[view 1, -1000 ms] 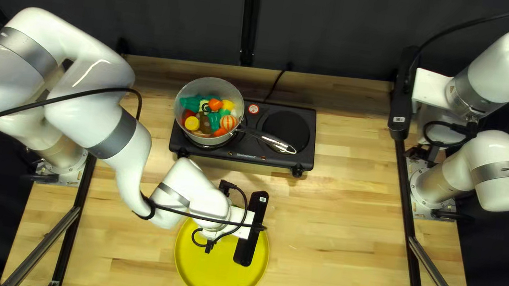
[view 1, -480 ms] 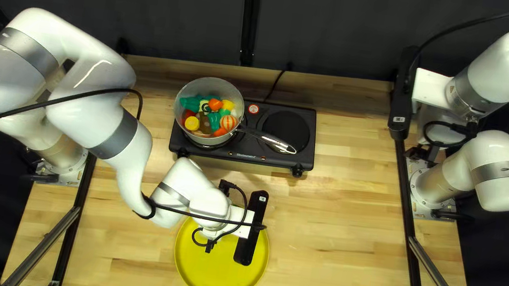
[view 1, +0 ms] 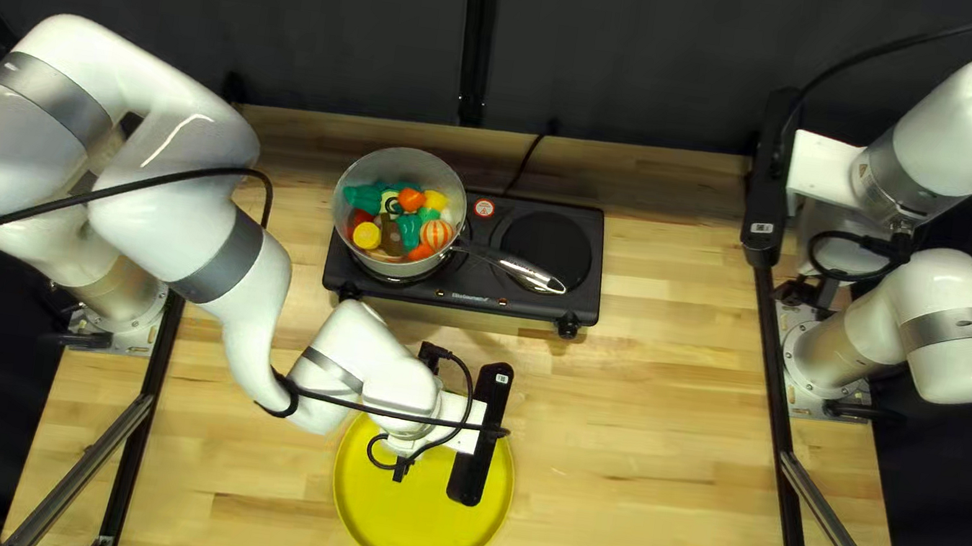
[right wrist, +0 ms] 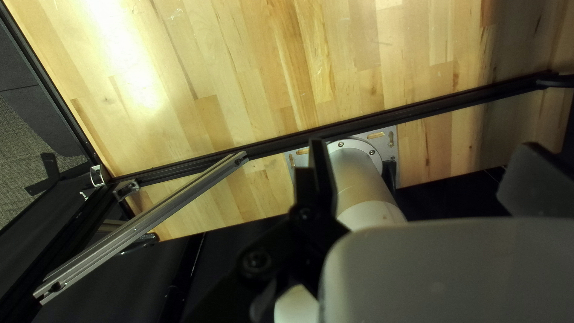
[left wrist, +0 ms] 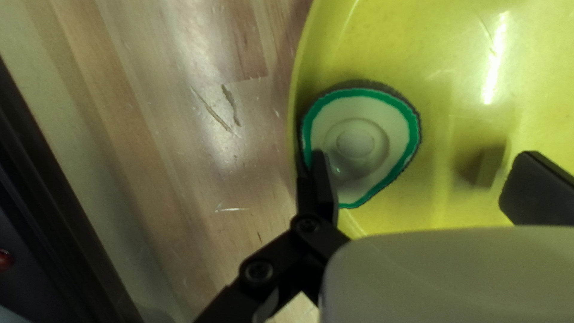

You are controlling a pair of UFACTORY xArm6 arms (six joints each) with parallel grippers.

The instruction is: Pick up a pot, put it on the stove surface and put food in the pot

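In the top left view, the pot (view 1: 399, 164) sits on the left part of the stove (view 1: 532, 308) with toy food (view 1: 393, 221) inside. Its handle (view 1: 530, 274) points toward the right of the view and slightly toward the table's near edge. Our left arm (view 1: 184, 190) reaches over the yellow plate (view 1: 402, 531).

In the left wrist view, our left gripper (left wrist: 424, 158) is open, its fingers well apart above the plate, with a pear-shaped food piece (left wrist: 382, 122) lying flat near the plate's rim. One finger overlaps the piece's edge; whether it touches, we cannot tell. The other is well apart from it. The long axis runs roughly across our closing direction, narrow end back toward the gripper, so we should take it by its sides. We judge that we should centre over the broad part, let both fingers meet it evenly, and avoid scraping the rim, then lift straight up before heading for the pot.

In the right wrist view, our right gripper (right wrist: 423, 145) is open and holds nothing; it can wait.
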